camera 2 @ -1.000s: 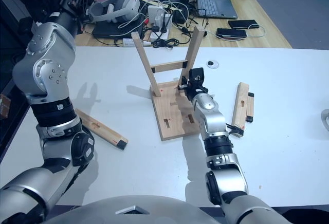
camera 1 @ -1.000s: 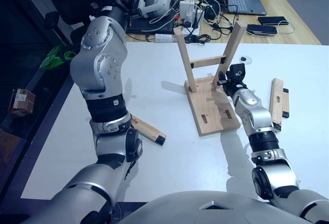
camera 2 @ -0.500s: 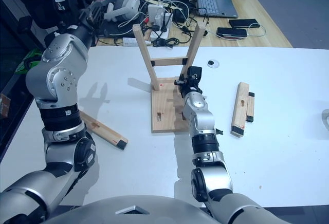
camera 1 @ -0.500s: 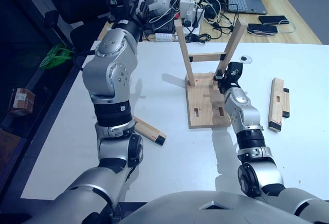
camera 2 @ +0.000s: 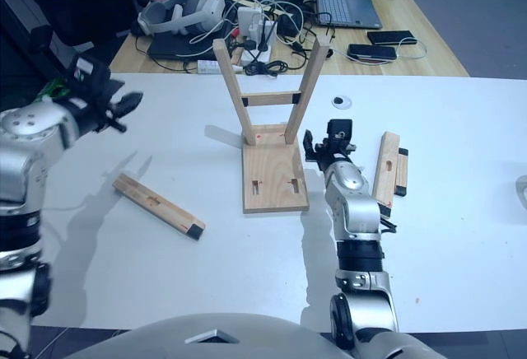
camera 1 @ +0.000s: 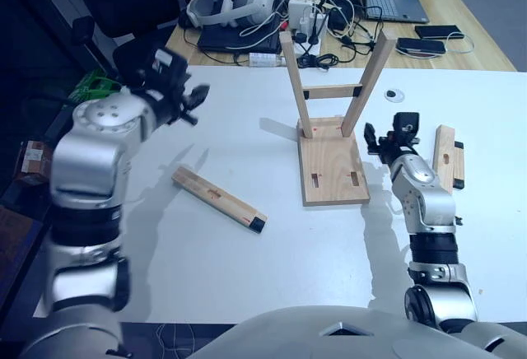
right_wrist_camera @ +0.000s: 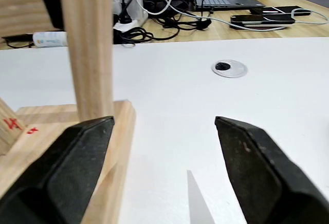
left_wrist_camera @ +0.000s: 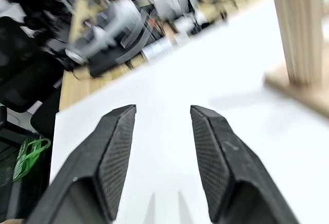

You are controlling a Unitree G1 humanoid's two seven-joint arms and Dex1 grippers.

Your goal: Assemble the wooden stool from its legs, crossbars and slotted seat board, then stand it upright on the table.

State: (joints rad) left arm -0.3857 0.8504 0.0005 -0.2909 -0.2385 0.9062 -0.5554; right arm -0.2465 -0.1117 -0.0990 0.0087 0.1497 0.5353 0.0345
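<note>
We log our left gripper (camera 1: pixel 196 104) spread, empty, upper left | right gripper (right_wrist_camera: pixel 162 126) released beside flat pale slotted wooden seat board (camera 1: pixel 333 171), centre frame, bearing two upright square wooden legs (camera 1: pixel 295 87) | loose rectangular wooden bar (camera 1: pixel 218 200) centre-left

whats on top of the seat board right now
Two legs stand at the far end of the seat board, joined by a crossbar. Two slots at the near end are empty. The leg joints are visible.

Headset (camera 1: pixel 224 5), laptop (camera 1: pixel 394 1), phones (camera 1: pixel 435 34), cables (camera 1: pixel 317 25) on far desk (camera 1: pixel 482 53).
</note>
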